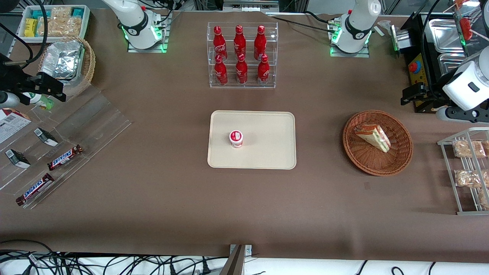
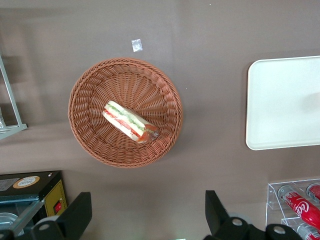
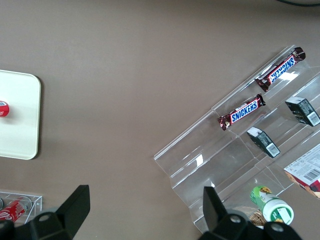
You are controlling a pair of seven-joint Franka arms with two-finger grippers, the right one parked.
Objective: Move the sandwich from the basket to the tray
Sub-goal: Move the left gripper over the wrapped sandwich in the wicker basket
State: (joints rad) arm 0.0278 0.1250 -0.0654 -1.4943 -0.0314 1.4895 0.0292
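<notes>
The sandwich, a wrapped wedge of white bread with red and green layers, lies in the round reddish-brown wicker basket. My left gripper hangs open and holds nothing. It is high above the table, a little farther from the front camera than the basket and toward the working arm's end. The cream tray lies at the table's middle, apart from the basket. A small red-and-white cup stands on it.
A clear rack of red cola bottles stands farther from the front camera than the tray. A wire rack of bagged snacks sits beside the basket. A black box with a red button is near my gripper.
</notes>
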